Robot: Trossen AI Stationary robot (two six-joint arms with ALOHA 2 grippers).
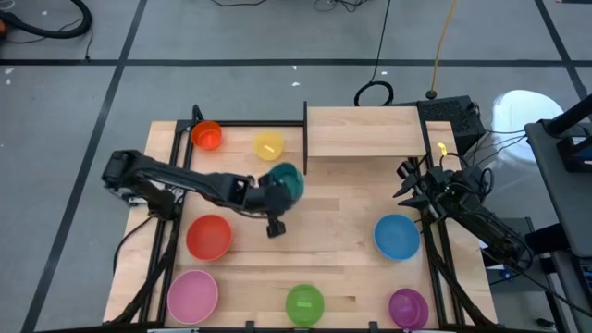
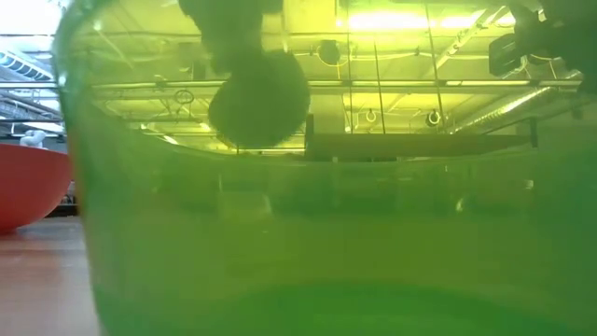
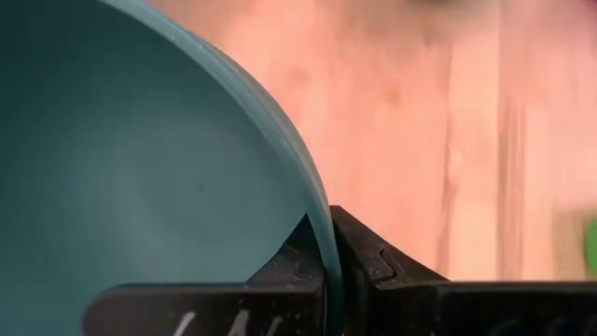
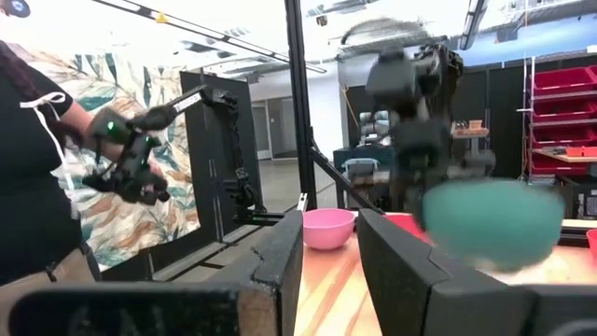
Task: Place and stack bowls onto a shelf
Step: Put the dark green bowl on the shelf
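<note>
Nearest the front edge of the table (image 1: 351,268) sat three bowls: the pink bowl (image 1: 192,296) on the left, the green bowl (image 1: 304,303) in the middle, pressed so close to the low camera that it filled that view (image 2: 308,233), and the purple bowl (image 1: 408,307) on the right. One row farther back lay the red bowl (image 1: 209,237) on the left and the blue bowl (image 1: 397,236) on the right. Between and beyond them, the left gripper (image 3: 328,245) had its jaws clamped on the rim of the teal bowl (image 1: 283,182), which it held raised near the table's middle. The right gripper (image 4: 328,245) waited at the right edge with its jaws apart and nothing between them. Farthest back stood the orange bowl (image 1: 207,136) and the yellow bowl (image 1: 268,144), just left of the shelf (image 1: 363,130), whose board carried no bowl.
</note>
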